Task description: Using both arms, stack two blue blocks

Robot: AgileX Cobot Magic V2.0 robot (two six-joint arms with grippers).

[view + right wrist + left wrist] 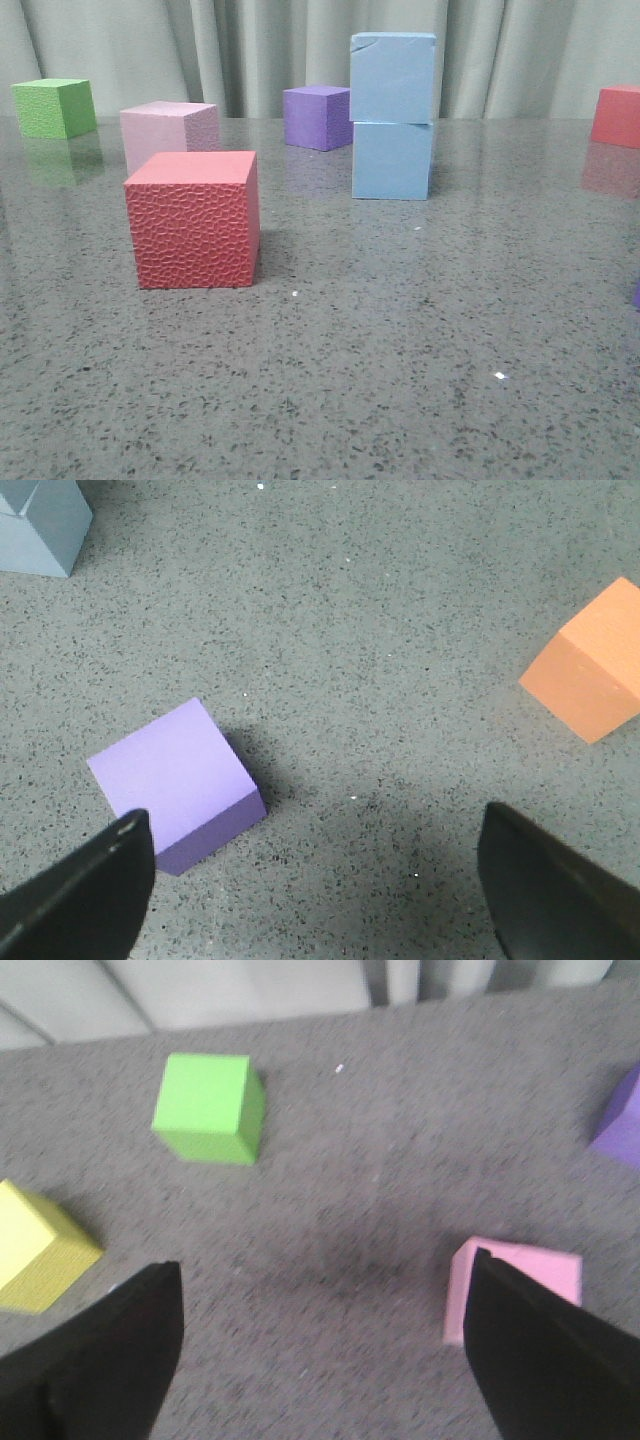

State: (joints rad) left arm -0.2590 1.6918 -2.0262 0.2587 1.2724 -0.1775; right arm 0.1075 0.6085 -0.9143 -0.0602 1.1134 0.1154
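The grey speckled desk [400, 380] fills the lower two thirds of the front view, and the two blue blocks stand right of centre near its far edge, the upper blue block [393, 78] resting on the lower blue block [392, 160] with its edges close to flush, perhaps shifted slightly. Neither arm shows in that view, so the stack looks done and stands free. The left gripper [320, 1350] hangs with its fingers wide apart over bare desk, a pink cube [515, 1280] partly behind one finger at lower right, a green cube [208, 1107] at upper left. The right gripper [315, 880] is likewise spread and holds nothing, a purple cube [175, 780] just by its finger at lower left, an orange cube [590, 665] at right. The main risk, I judge, is a careless sweep: either arm brushing the light foam tower could topple it, and the open fingers could nudge the pink or purple cube beside them.
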